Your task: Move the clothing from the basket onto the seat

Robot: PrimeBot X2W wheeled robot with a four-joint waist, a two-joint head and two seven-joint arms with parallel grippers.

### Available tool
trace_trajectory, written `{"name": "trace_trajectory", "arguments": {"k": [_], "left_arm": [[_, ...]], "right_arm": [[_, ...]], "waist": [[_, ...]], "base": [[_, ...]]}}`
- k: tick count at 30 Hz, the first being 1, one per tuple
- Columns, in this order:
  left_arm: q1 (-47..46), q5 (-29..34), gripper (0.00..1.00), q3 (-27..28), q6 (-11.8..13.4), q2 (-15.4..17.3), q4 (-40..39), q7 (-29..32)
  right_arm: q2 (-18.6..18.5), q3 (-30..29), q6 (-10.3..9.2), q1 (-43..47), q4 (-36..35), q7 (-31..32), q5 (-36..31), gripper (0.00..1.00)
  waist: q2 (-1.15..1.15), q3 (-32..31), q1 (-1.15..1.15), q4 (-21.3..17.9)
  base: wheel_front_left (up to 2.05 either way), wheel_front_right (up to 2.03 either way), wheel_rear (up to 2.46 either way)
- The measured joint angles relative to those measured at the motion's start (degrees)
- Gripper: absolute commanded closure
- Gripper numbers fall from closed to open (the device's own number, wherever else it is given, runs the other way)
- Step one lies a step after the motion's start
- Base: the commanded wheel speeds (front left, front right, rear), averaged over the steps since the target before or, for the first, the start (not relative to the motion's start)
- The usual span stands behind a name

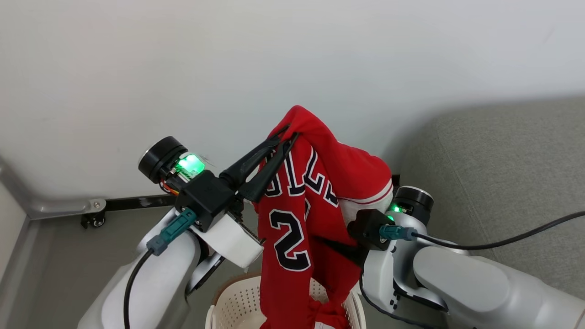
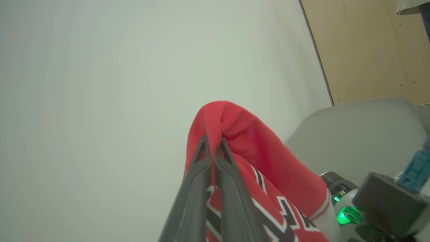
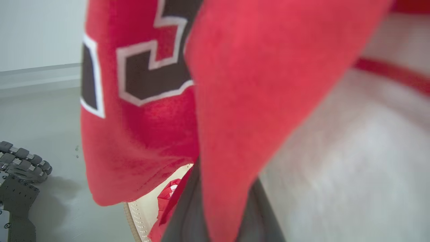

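Above the basket [image 1: 237,297], clothing [image 1: 292,219] pinched at top by left gripper [image 1: 285,137], right gripper [image 3: 220,208] clamped on fold

Up high, pinched in left pincer [image 1: 290,132]: top fold of garment [image 1: 292,219]. Lower down, on its right side: right pincer [image 3: 223,215] clamped on same garment, fabric draped over wrist. Directly below, between both arms: basket [image 1: 237,301] on floor [image 1: 55,256], garment's lower end inside. Right of basket: seat [image 1: 502,173], against wall [image 1: 292,55] behind. Far left, by wall: caster [image 1: 93,221] on floor.
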Motion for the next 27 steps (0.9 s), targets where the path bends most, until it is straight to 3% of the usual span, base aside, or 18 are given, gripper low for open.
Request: {"name": "trace_trajectory", "arguments": {"k": [9,20,22,23,27], "left_arm": [[2.91,-2.47,1.0,2.83,0.03,1.02,5.6,0.47],[8.56,-6.78,1.0,4.5,0.05,1.45,11.26,0.41],[9.28,-7.83,0.16,4.52,0.05,0.91,11.62,0.41],[9.51,-8.1,0.0,4.47,0.05,0.59,11.69,0.41],[10.28,-8.6,0.0,4.42,0.05,0.18,11.74,0.13]], "right_arm": [[-3.35,-1.3,0.0,0.05,-0.76,-1.62,2.75,1.0],[-7.16,-14.92,0.0,2.43,-1.87,-2.11,8.1,1.0],[-7.28,-17.5,0.0,2.53,-2.16,-2.11,8.39,1.0],[-7.27,-18.8,0.0,2.54,-2.47,-2.12,8.47,1.0],[-7.16,-23.8,0.0,2.97,-3.41,-2.21,8.87,1.0]], "waist": [[0.0,-0.06,0.0,-1.4],[0.0,-0.15,0.0,-5.05],[0.0,-0.14,0.0,-5.74],[0.0,-0.14,0.0,-6.07],[0.0,-0.09,0.0,-7.31]], "base": [[0.0,0.0,0.0],[0.0,0.0,0.0],[0.0,0.0,0.0],[0.0,0.0,0.0],[0.0,0.0,0.0]]}}
